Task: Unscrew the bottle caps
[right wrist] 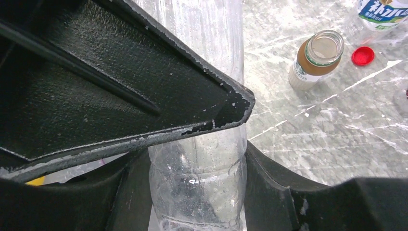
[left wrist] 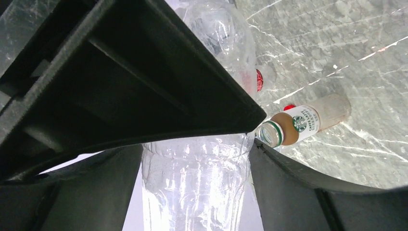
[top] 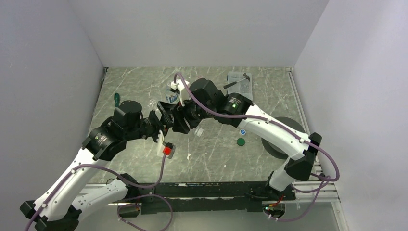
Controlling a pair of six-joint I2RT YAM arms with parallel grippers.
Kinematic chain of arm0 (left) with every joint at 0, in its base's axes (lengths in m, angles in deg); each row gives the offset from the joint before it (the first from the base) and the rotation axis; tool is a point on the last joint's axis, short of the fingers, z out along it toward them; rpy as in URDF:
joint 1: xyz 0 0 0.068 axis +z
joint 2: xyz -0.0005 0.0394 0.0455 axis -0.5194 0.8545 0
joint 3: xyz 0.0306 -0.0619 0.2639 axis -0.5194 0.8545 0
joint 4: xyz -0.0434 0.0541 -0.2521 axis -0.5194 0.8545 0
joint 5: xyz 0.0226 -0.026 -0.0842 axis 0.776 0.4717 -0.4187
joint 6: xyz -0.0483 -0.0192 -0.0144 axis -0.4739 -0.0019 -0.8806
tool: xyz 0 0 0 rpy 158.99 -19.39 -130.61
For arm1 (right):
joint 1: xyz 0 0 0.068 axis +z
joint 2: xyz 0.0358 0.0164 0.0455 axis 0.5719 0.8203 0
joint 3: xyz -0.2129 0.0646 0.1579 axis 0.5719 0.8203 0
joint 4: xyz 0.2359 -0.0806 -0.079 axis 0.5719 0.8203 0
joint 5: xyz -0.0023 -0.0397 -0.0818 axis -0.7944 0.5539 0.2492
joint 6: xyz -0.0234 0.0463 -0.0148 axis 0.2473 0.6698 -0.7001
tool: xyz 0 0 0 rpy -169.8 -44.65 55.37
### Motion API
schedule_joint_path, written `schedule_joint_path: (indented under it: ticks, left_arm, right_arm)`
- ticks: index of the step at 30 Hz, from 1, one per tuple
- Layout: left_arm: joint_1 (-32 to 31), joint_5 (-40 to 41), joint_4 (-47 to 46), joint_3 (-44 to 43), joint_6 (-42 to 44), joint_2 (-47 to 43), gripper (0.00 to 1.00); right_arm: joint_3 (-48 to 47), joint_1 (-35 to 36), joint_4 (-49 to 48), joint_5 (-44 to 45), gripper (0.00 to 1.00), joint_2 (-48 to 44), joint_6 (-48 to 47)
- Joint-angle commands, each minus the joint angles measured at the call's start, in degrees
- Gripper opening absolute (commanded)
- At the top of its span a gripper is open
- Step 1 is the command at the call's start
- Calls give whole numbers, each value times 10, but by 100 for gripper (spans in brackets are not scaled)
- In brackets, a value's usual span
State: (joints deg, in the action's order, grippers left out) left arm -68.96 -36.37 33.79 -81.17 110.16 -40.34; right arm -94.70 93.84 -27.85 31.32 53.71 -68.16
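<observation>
The right gripper is shut on the tall slim clear bottle (left wrist: 195,187), which it holds above the table. My left gripper (left wrist: 195,159) is closing around one part of it and my right gripper (right wrist: 197,159) clamps another part (right wrist: 197,187); its cap end is hidden. In the top view the left gripper (top: 161,130) and right gripper (top: 174,120) meet mid-table. The amber bottle (right wrist: 315,60) stands open, with a red cap (right wrist: 363,56) beside it. The blue-white label bottle (top: 172,96) stands behind the grippers. A dark green cap (top: 240,141) and a white-and-blue cap (top: 242,131) lie to the right.
A clear bottle with a red label (top: 166,148) lies just in front of the left gripper. A clear box with a dark tool (top: 239,82) sits at the back right. A dark round disc (top: 284,137) lies under the right arm. A small green item (top: 116,97) lies at the far left.
</observation>
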Motion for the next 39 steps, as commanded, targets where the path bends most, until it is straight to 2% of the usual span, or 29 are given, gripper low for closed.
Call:
schedule_joint_path:
  ticks: [1,6,8,13,16,19,21,27,31,34,39]
  left_arm:
    - [-12,7,-1,-10,-16,1,84]
    - [-15,24,-6,-10,-32,11,67]
    - [-17,28,-10,-12,-43,13,64]
    - [-18,37,-32,-2,-57,7,55]
    - [-18,43,-59,12,-72,-1,48]
    - [-18,42,-89,19,-121,-7,43]
    - [-18,40,-113,14,-180,-8,43]
    - [-18,55,-166,-17,-431,1,42]
    - [-18,80,-211,-29,-618,6,47]
    - [-18,97,-242,-30,-722,11,49]
    - [-18,113,-275,-33,-780,18,46]
  right_arm:
    - [-28,5,-8,16,57,-3,-7]
    - [-28,5,-27,-2,58,-12,-1]
    - [-26,5,-33,-5,61,-16,-1]
    - [1,5,-60,-7,73,-42,0]
    - [11,3,-71,4,84,-68,-1]
    - [9,-6,-73,29,94,-91,-6]
    - [4,-14,-73,51,99,-106,-8]
    - [5,-43,-115,111,100,-166,4]
    - [49,-50,-199,159,100,-210,29]
    - [68,-51,-248,184,100,-224,50]
    - [52,-52,-279,201,97,-196,92]
